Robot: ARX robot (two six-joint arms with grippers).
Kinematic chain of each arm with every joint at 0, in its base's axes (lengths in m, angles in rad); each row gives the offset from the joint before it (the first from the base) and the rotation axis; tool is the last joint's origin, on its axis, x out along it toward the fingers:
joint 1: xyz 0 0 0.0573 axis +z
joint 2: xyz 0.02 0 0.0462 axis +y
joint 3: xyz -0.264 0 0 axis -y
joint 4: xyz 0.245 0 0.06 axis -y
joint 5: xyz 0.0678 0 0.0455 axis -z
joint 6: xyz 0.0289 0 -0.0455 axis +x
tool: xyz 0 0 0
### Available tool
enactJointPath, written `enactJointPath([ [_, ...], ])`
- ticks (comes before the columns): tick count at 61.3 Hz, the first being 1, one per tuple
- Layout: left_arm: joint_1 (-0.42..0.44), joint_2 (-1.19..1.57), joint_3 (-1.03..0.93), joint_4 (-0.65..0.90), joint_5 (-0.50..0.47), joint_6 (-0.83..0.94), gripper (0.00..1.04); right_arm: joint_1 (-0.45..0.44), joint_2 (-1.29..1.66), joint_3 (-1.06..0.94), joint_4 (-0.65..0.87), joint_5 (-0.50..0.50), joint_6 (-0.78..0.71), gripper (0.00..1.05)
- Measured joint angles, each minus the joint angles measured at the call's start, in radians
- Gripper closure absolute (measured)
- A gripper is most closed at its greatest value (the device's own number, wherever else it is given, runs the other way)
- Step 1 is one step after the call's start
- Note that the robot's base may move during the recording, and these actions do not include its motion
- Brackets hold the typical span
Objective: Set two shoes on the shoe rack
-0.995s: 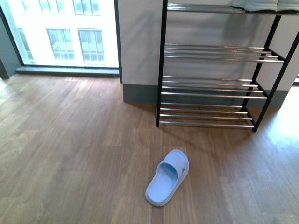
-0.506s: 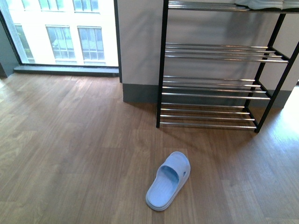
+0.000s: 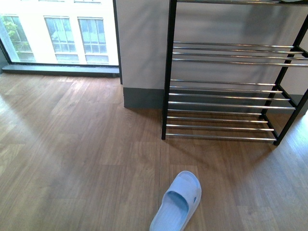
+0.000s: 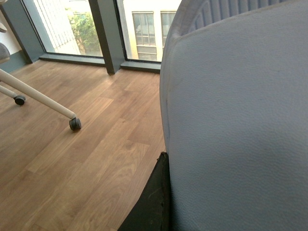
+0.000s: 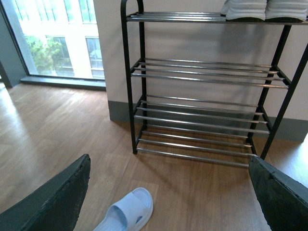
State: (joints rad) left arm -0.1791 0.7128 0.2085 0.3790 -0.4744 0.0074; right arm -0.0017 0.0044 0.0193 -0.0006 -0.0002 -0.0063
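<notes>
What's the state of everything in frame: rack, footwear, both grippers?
shoe rack: upright by the wall, lower three tiers bare.
white-soled shoes: side by side on the top tier.
floor slipper: sole down on the floor, apart from the rack.
held slipper: off the floor, in the left gripper.
left gripper: shut on the held slipper.
right gripper: open, empty.
</notes>
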Motion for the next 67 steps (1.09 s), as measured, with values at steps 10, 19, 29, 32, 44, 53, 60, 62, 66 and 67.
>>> enactJointPath([
  [10,0.000,0.000,0.000,0.000,0.000,0.000,1.03,0.000,0.000,0.000,0.000,0.000,0.000,0.09],
  [19,0.000,0.000,0.000,0.000,0.000,0.000,1.03,0.000,0.000,0.000,0.000,0.000,0.000,0.09],
  [29,0.000,0.000,0.000,0.000,0.003,0.001,1.03,0.000,0.000,0.000,0.000,0.003,0.000,0.09],
  [32,0.000,0.000,0.000,0.000,0.003,0.000,1.03,0.000,0.000,0.000,0.000,0.003,0.000,0.09],
  [44,0.001,0.000,0.000,0.000,-0.005,0.001,1.03,0.000,0.000,0.000,0.000,-0.001,0.000,0.09],
  [53,0.003,-0.001,0.000,0.000,-0.004,0.001,1.03,0.000,0.000,0.000,0.000,-0.003,0.000,0.09],
  [60,0.003,-0.002,-0.001,-0.001,-0.004,0.001,1.03,0.000,0.000,0.000,0.000,-0.003,0.000,0.09],
  [62,0.003,-0.002,-0.001,-0.001,-0.003,0.001,1.03,0.000,-0.001,0.000,0.000,-0.003,0.000,0.09],
  [66,0.003,-0.002,-0.001,-0.001,-0.001,0.001,1.03,0.000,0.000,0.000,0.000,-0.003,0.000,0.09],
  [67,0.003,-0.002,-0.001,-0.001,-0.001,0.001,1.03,0.000,0.000,0.000,0.000,-0.003,0.000,0.09],
])
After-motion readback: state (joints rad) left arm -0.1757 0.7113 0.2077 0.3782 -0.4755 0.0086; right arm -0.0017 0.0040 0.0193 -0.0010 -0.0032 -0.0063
